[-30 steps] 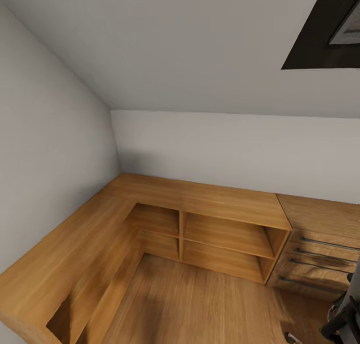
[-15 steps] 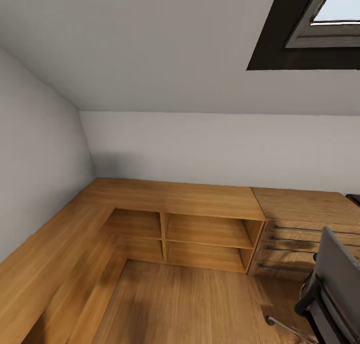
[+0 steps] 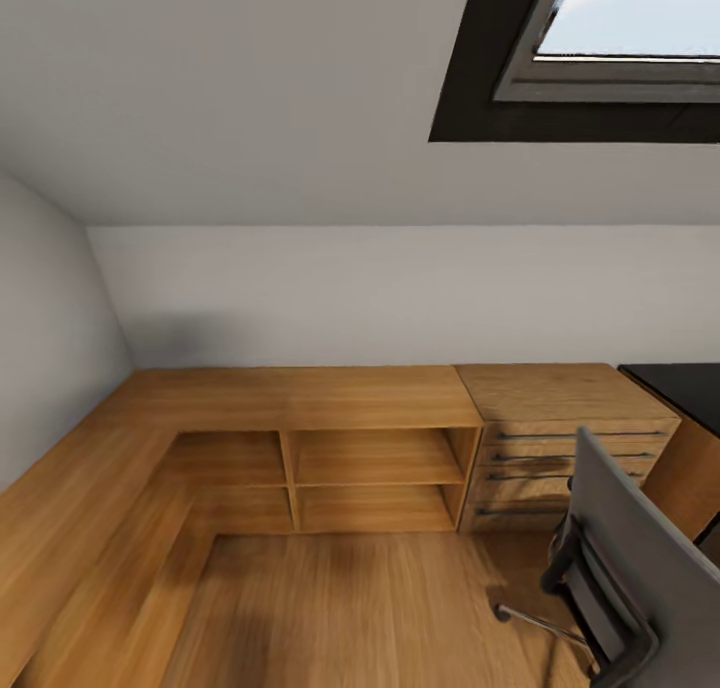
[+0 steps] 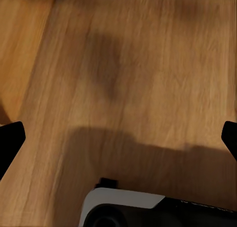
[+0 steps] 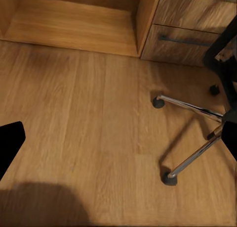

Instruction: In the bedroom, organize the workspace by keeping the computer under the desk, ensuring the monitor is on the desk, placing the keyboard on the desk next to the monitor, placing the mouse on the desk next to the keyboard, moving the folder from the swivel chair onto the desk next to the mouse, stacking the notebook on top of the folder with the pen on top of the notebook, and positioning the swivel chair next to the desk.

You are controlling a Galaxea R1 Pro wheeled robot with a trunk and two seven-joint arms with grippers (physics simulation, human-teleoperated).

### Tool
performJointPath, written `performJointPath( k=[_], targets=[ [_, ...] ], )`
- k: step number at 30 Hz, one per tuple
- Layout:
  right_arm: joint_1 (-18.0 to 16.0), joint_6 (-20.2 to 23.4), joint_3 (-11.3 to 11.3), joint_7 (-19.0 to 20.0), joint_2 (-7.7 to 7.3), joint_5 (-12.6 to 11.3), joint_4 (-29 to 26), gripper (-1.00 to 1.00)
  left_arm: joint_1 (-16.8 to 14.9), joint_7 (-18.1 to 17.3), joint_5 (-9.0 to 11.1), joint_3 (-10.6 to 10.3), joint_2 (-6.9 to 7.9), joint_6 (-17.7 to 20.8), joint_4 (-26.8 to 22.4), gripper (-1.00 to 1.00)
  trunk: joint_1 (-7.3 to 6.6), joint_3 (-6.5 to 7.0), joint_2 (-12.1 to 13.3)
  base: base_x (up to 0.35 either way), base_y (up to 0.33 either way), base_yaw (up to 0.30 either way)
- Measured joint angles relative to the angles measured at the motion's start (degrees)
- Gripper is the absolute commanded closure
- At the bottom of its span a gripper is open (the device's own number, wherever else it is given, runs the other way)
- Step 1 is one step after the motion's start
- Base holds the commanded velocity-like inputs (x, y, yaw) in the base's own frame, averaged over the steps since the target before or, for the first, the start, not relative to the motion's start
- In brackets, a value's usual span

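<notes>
Wooden shelving (image 3: pixel 370 448) ahead of us, grey chair (image 3: pixel 625 558) at our right beside the black desk (image 3: pixel 680 388).
Both grippers (image 4: pixel 118 138) (image 5: pixel 118 138) hang wide open and empty; we risk clipping the chair's chrome legs (image 5: pixel 190 133) while driving.

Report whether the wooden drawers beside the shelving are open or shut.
Shut: all drawer fronts sit flush in the wooden unit, none pulled out beside the open shelving.

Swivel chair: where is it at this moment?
In the head view the swivel chair sits at lower right, back toward the camera, on the wood floor just in front of the wooden drawer unit.
</notes>
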Motion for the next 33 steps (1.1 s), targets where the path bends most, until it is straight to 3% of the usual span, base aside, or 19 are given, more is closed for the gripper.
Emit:
performJointPath(
  k=[10, 14, 25, 33],
  targets=[
    [0.0, 0.1, 0.1, 0.8, 0.08, 0.1, 0.0, -1.0, 0.0, 0.0, 0.0, 0.0, 0.0, 0.0, 0.0, -1.0, 0.0, 0.0, 0.0, 0.0, 0.0, -0.298],
    [0.0, 4.0, 0.2, 1.7, 0.19, 0.0, 0.0, -1.0, 0.0, 0.0, 0.0, 0.0, 0.0, 0.0, 0.0, -1.0, 0.0, 0.0, 0.0, 0.0, 0.0, -0.298],
    [0.0, 8.1, 0.3, 1.8, 0.43, 0.1, -0.2, -1.0, 0.0, 0.0, 0.0, 0.0, 0.0, 0.0, 0.0, -1.0, 0.0, 0.0, 0.0, 0.0, 0.0, -0.298],
    [0.0, 8.3, 0.3, 1.8, 0.3, 0.2, -0.2, -1.0, 0.0, 0.0, 0.0, 0.0, 0.0, 0.1, 0.0, -1.0, 0.0, 0.0, 0.0, 0.0, 0.0, -0.298]
  ],
)
